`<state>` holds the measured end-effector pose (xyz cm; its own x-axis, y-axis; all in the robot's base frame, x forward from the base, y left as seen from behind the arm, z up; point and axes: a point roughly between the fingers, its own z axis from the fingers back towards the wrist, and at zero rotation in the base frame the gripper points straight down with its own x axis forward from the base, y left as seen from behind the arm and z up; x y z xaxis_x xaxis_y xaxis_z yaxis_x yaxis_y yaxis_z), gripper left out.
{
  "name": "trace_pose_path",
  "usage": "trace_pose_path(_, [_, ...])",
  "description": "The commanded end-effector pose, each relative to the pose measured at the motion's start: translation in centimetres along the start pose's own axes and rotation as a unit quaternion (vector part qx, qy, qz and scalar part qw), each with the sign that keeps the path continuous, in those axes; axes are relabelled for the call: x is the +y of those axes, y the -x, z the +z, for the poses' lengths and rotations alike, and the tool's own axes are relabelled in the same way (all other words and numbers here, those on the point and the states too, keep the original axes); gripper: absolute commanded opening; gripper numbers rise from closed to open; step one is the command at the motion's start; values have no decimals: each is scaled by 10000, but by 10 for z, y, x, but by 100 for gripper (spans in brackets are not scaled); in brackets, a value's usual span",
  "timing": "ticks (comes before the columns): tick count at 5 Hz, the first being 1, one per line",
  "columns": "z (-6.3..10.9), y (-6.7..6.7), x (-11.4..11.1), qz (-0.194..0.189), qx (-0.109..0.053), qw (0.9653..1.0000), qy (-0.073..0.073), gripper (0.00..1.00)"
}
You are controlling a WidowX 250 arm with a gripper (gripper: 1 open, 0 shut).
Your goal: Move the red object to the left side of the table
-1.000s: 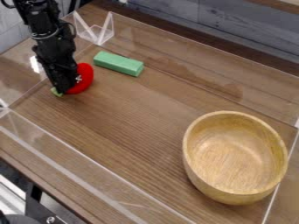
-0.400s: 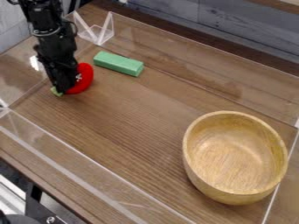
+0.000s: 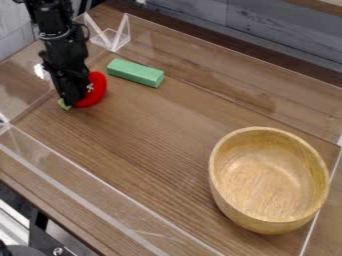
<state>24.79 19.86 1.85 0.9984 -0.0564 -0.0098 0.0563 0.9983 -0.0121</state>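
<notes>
The red object [image 3: 91, 89], a small glossy red toy fruit, lies low on the brown wood-grain table [image 3: 160, 140] near its left end. My black gripper [image 3: 67, 96] points straight down and is shut on the fruit's left part, hiding that side of it. The fingertips reach the tabletop or nearly so. Only the fruit's right half shows beside the fingers.
A flat green rectangular block [image 3: 135, 72] lies just right of the fruit. A large wooden bowl [image 3: 270, 178] stands at the right front. Low clear acrylic walls [image 3: 54, 160] edge the table, with a clear bracket [image 3: 112, 35] at the back left.
</notes>
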Motion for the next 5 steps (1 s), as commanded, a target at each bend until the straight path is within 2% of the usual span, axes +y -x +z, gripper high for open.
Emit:
trace_pose_path(1, [-5, 3, 2, 42, 158, 9999, 5, 0])
trace_pose_path(5, [-3, 3, 3, 72, 387, 9992, 8, 0])
